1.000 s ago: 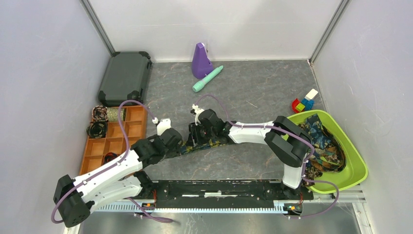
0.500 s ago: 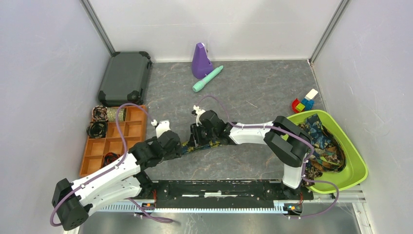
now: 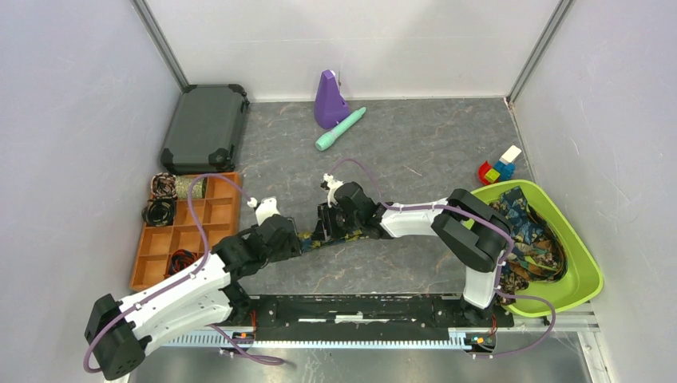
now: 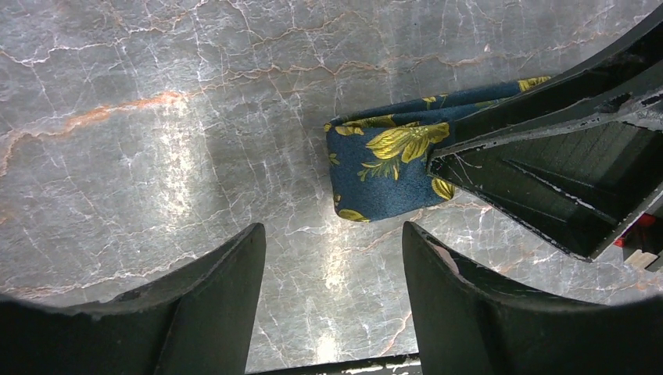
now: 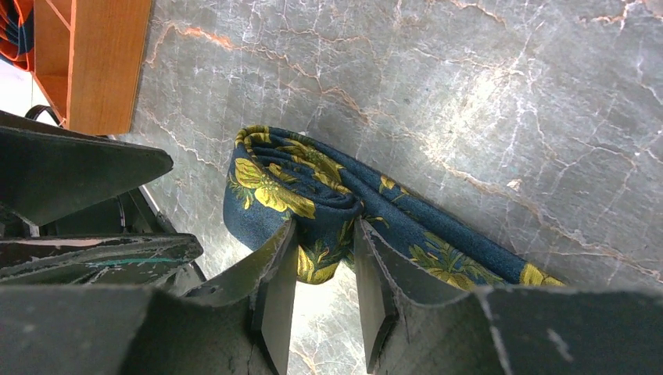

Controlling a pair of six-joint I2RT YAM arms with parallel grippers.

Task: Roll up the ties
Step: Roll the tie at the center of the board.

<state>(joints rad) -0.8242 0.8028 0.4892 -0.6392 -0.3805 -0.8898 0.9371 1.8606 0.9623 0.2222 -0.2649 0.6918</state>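
Right end effector point(image 5: 324, 242) clamped on the folded-over end of a navy tie point(image 5: 313, 183) printed with yellow flowers, low over the grey marbled worktop point(image 5: 508, 94).

Its two fingers stand close together with the doubled fabric pinched between them, and the rest of the strip trails away flat on the stone. Left end effector point(image 4: 332, 234) hangs just beside that fold, fingers wide apart, gripping nothing, with only bare worktop between them. In the top view the tie lies mid-worktop between the two arms. Coiled ties point(image 3: 162, 199) sit in the far compartments of an orange divided tray point(image 3: 219, 211) on the left. Loose ties point(image 3: 527, 231) lie heaped in a green bin point(image 3: 587, 275) on the right.
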